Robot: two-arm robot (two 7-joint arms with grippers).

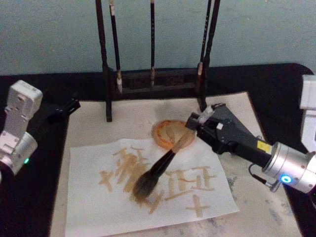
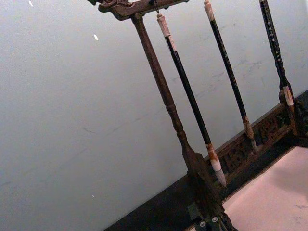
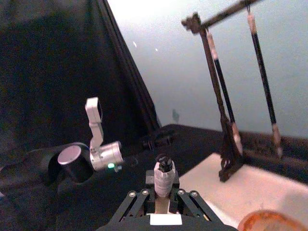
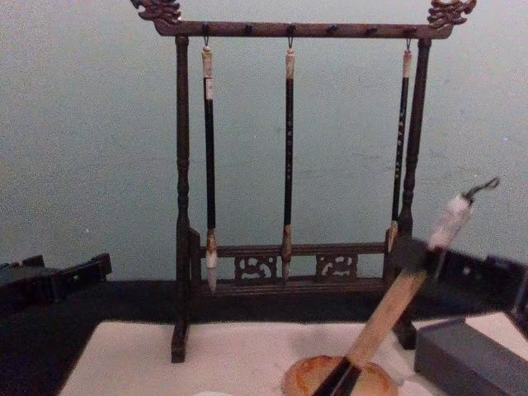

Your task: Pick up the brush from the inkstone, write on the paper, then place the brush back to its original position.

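The right gripper (image 1: 191, 127) reaches in from the right over the mat (image 1: 94, 123). Its jaws are clamped on the upper part of the brush (image 1: 163, 165) handle. The fingertips themselves are partly covered by the handle and the gripper body, so the exact contact point is hard to make out.

The brush is tilted. Its bushy tip is down on the paper (image 1: 94, 212), near the middle of the sheet, among tan written strokes. Its handle rises back and to the right, crossing over the near rim of the inkstone (image 1: 163, 132). In the chest view the bristles are cut off by the lower edge, and the white end cap with its cord loop shows above the gripper. In the right wrist view the end cap sits between the two finger linkages.

The paper lies on the near part of the mat. Its near edge is mostly in view at the bottom of the head view. The inkstone sits on the mat just beyond the far edge of the paper.

The brush rack (image 1: 148, 79) stands behind the mat, with three thin brushes (image 1: 115, 44) hanging from it. Its top bar is cut off in the head view. Its right post stands just behind the right gripper.

The left gripper (image 1: 61, 109) is over the black table (image 1: 276, 94) at the left edge of the mat, well apart from the brush. It is open.
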